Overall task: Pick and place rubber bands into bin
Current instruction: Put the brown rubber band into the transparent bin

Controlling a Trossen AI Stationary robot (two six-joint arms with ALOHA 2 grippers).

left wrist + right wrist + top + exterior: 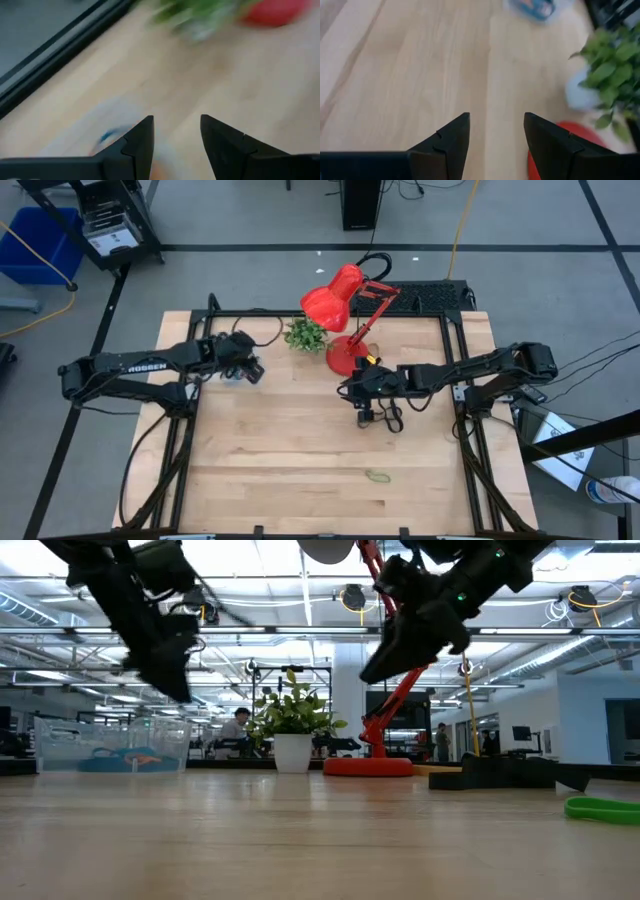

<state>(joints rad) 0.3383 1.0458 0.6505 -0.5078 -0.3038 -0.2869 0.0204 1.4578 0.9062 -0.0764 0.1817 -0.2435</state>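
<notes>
Green rubber band (pixel 378 476) remains at six o'clock; your bin (pixel 110 752) holds several; both grippers (pixel 176 145) (pixel 496 142) gape empty.

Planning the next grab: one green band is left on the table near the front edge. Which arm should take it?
Probably the right. The right gripper hangs open and empty, nearer the green rubber band. The left gripper, also open, hovers by the bin at the far left.
</notes>
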